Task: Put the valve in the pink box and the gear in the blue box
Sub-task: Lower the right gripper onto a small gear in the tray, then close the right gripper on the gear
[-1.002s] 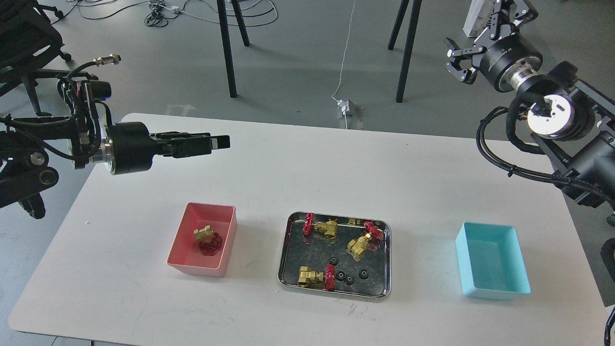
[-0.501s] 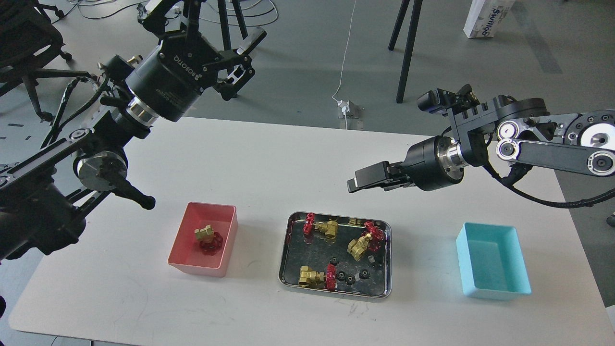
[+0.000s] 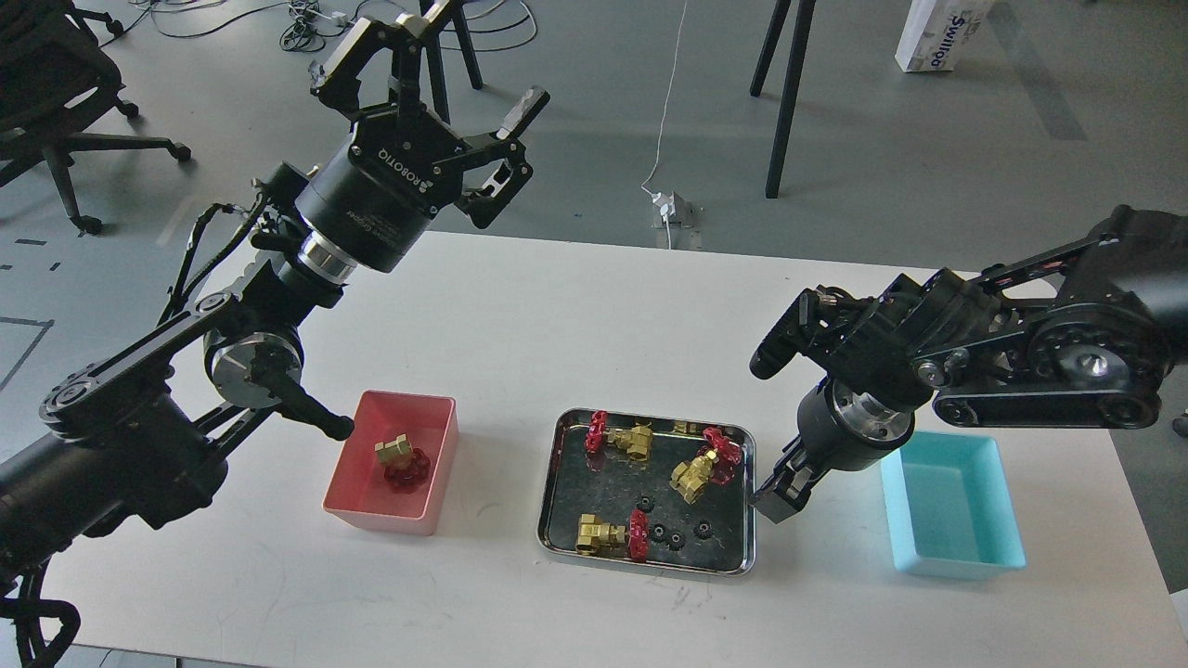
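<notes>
The pink box (image 3: 436,436) at the left holds one valve (image 3: 401,459). Three more valves (image 3: 620,438) (image 3: 701,466) (image 3: 608,535) and several black gears (image 3: 703,529) lie in the steel tray (image 3: 747,557) at the middle. The blue box (image 3: 1007,543) at the right looks empty. My left gripper (image 3: 428,87) is open and empty, raised high over the table's far left. My right gripper (image 3: 780,494) points down just outside the tray's right edge, between the tray and the blue box. Its fingers show as one dark block.
Black tripod legs (image 3: 787,93), cables and a power plug (image 3: 666,206) are on the floor beyond the table's far edge. An office chair (image 3: 56,83) stands at the far left. My left forearm (image 3: 139,436) lies over the table's left side beside the pink box.
My right gripper has swung from level above the tray's far side down to the tray's right edge. My left gripper has shifted a little right, still open and raised. The parts have not moved.
</notes>
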`<state>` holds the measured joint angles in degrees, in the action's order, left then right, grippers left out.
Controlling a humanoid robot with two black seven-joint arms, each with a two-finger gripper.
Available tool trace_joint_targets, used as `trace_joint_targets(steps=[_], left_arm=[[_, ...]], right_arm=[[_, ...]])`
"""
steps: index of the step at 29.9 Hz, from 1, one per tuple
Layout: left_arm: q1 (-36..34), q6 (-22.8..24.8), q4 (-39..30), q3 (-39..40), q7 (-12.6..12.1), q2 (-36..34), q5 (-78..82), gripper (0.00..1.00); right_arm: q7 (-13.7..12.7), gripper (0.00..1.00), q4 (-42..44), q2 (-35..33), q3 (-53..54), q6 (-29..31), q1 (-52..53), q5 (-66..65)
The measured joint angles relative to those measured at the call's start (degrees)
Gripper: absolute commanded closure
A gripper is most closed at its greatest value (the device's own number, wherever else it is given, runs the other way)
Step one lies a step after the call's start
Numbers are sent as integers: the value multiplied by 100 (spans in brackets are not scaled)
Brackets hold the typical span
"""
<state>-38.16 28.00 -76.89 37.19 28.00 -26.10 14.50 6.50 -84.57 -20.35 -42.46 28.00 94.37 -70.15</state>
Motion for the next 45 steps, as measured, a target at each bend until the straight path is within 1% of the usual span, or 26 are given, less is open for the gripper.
trace_joint_targets(steps=[4, 7, 11, 15, 26, 35, 37, 45], left_arm=[[1, 0, 37, -5, 0, 173, 7, 11], [2, 0, 55, -9, 0, 212, 9, 11], [16, 0, 89, -10, 0, 219, 9, 11], [66, 0, 135, -11, 0, 219, 9, 11], [81, 0, 145, -4, 0, 170, 5, 11], [106, 0, 234, -1, 0, 199, 7, 11], [107, 0, 237, -1, 0, 199, 8, 10], [117, 0, 303, 5, 0, 193, 7, 10]], right_arm=[[-9, 44, 269, 528, -76, -1, -153, 8], [-9, 46, 668, 831, -84, -1, -380, 12], [-10, 47, 1237, 1225, -75, 0, -676, 33], [-9, 47, 1421, 1499, -69, 0, -764, 37], [-7, 47, 1455, 1717, -86, 0, -797, 46], [2, 47, 1864, 1937, -141, 0, -1041, 40], [2, 48, 1909, 1999, -184, 0, -1077, 41], [-1, 49, 2048, 2035, -211, 0, -1210, 45]])
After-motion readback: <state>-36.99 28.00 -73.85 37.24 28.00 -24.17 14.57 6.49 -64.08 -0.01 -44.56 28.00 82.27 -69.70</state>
